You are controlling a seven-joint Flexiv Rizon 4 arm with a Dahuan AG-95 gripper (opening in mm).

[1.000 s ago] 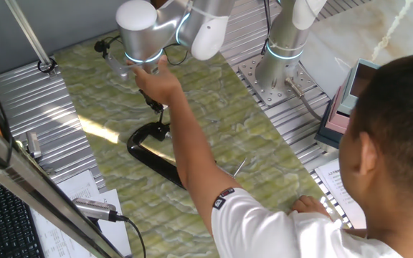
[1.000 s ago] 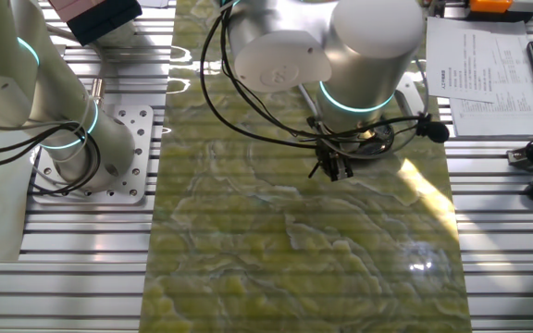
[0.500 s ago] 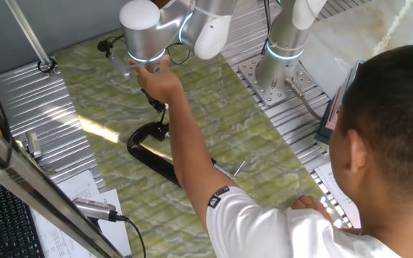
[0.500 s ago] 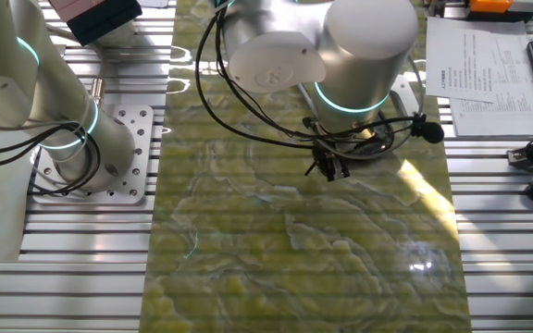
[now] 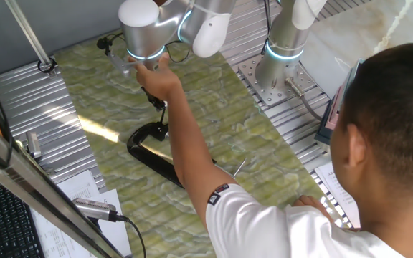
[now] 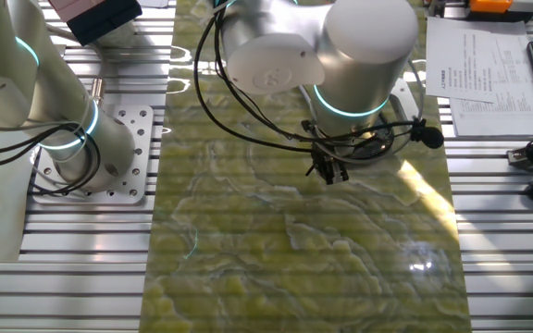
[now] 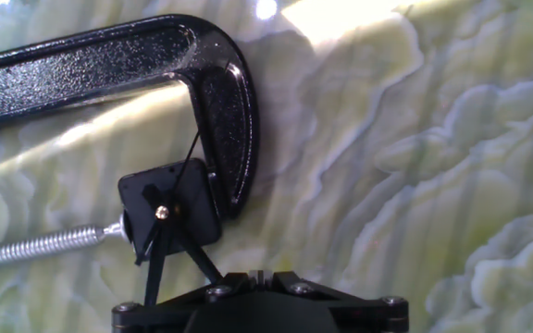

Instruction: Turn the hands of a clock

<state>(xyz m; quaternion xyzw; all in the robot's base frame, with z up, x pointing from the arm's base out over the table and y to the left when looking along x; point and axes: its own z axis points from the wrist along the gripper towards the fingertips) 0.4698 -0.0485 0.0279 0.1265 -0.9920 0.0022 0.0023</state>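
A small black square clock (image 7: 167,213) with a brass centre is held in the jaw of a black C-clamp (image 7: 227,120) lying on the green marbled mat. One thin hand points up and right, two point down. My gripper (image 7: 259,275) is at the bottom edge of the hand view, just below and right of the clock, apart from it, jaws together and empty. In one fixed view my gripper (image 5: 159,102) hangs above the clamp (image 5: 151,149). In the other fixed view my gripper (image 6: 328,170) shows, while the arm hides the clamp and clock.
A person's hand (image 5: 156,80) holds my wrist, the forearm (image 5: 192,158) crossing the mat above the clamp. The clamp's silver screw (image 7: 35,247) runs left from the clock. A second arm's base (image 6: 81,148) stands beside the mat. Papers (image 6: 484,79) and a keyboard lie nearby.
My gripper has drifted slightly sideways over the mat with the person's hand on the wrist. The person's head has leaned further into the fixed view.
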